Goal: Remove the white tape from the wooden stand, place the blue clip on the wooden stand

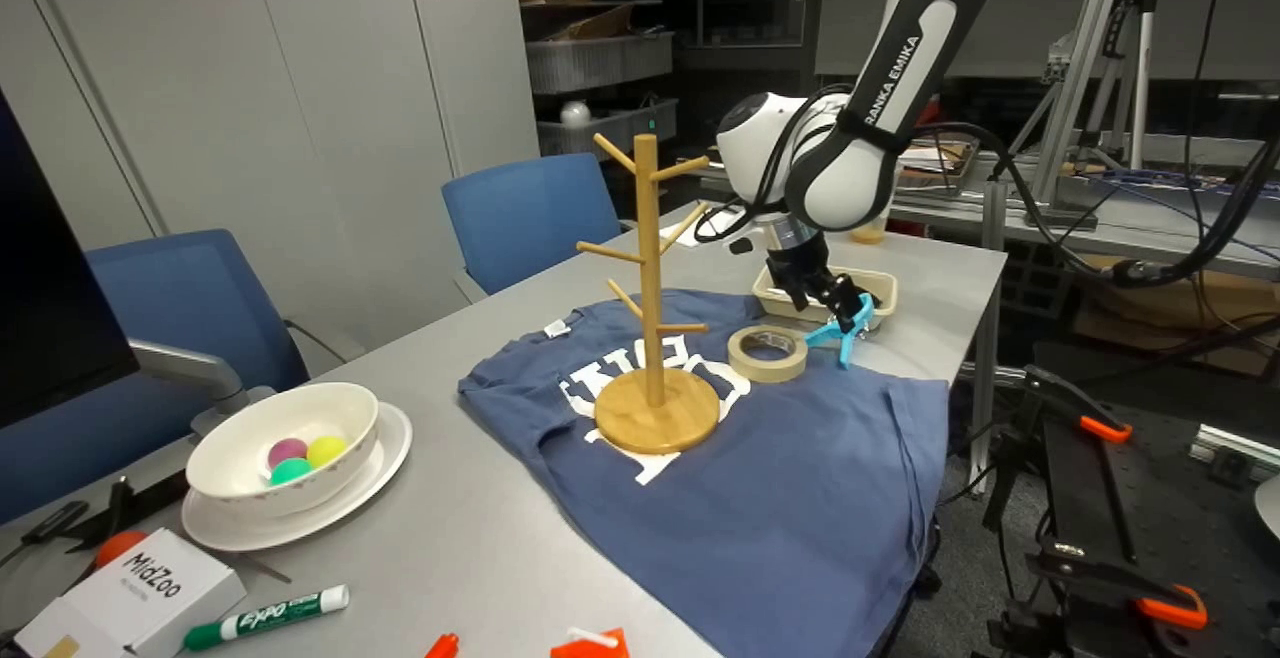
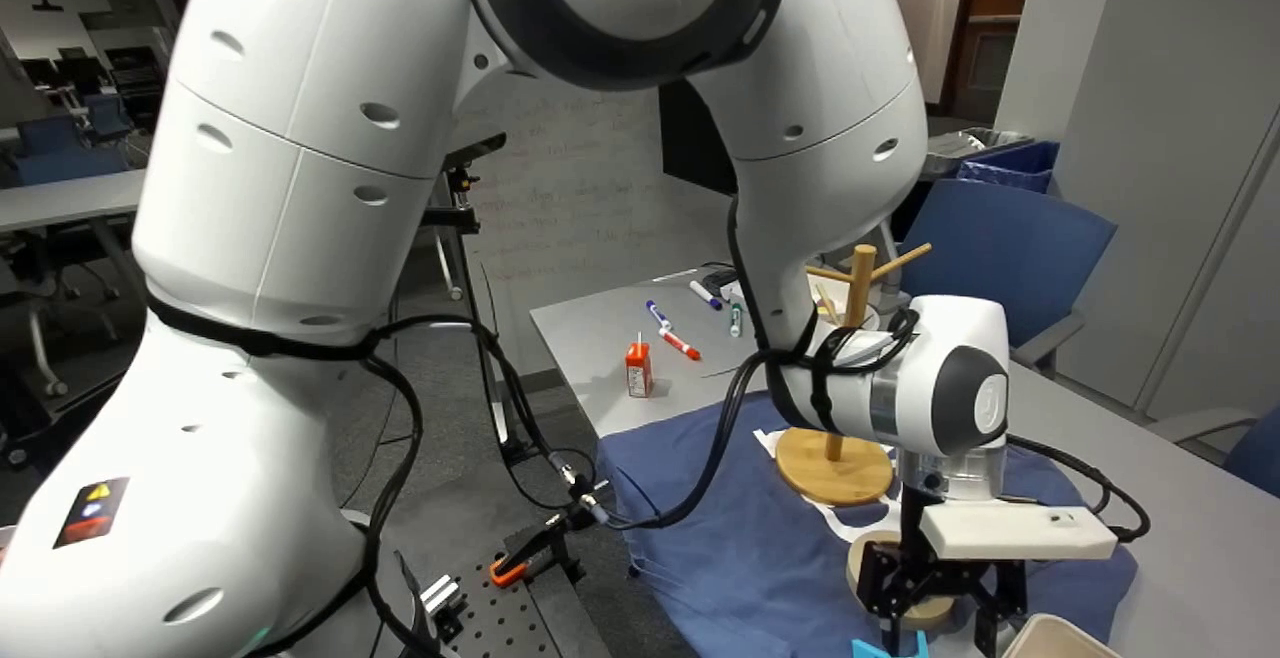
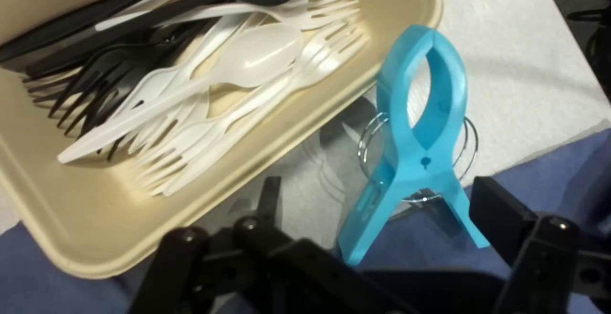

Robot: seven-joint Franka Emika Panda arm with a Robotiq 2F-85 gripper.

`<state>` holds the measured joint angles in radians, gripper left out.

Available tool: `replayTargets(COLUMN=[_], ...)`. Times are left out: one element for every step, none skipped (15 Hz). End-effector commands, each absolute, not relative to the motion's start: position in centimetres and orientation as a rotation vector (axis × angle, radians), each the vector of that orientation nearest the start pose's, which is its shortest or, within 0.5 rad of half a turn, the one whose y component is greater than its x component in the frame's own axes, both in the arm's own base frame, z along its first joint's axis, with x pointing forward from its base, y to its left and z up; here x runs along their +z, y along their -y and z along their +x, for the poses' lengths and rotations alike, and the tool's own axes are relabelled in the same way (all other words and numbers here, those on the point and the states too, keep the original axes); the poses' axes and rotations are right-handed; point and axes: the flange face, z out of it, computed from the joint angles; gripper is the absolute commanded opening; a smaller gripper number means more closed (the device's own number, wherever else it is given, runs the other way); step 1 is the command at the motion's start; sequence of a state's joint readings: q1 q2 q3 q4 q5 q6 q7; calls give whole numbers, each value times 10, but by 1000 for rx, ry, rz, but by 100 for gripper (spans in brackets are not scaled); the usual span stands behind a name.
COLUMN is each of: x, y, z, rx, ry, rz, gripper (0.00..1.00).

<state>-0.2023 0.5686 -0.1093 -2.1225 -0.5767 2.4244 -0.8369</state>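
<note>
Grey table (image 1: 430, 498), dark blue T-shirt (image 1: 780, 498) spread over part of it. Wooden stand (image 1: 650, 278) upright on the shirt. White tape (image 1: 767, 370) flat between stand and blue clip (image 1: 847, 335); gripper (image 1: 825, 306) points down at the clip, I can't make out whether they touch. Cream tray (image 1: 775, 302) just behind. Nearer: bowl (image 1: 335, 408) on a plate (image 1: 395, 458), three coloured balls (image 1: 326, 451) inside, green marker (image 1: 270, 618), white box (image 1: 140, 593). Two blue chairs (image 1: 530, 203) alongside.
</note>
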Motion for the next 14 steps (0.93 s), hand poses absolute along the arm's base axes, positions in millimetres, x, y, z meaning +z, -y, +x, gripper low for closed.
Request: replayTargets(x=[117, 116, 115, 113, 112, 109, 107, 105, 104, 102, 101, 100, 100, 100], y=[174, 175, 176, 177, 178, 179, 180, 182, 182, 183, 183, 183, 183, 183], z=[497, 494, 491, 488, 485, 483, 480, 479, 478, 478, 477, 476, 475, 473], rx=[688, 691, 697, 705, 714, 723, 725, 713, 698, 680, 667, 653, 642, 637], ry=[1654, 1655, 1655, 1652, 1643, 1635, 1635, 1638, 1642, 1648, 1652, 1655, 1653, 1649], rz=[-2803, -2803, -2803, -2798, -2796, -2801, -2795, -2796, -2800, -2800, -2802, -2804, -2806, -2806], gripper=[100, 100, 100, 100, 100, 100, 100, 92, 72, 66, 58, 49, 42, 34])
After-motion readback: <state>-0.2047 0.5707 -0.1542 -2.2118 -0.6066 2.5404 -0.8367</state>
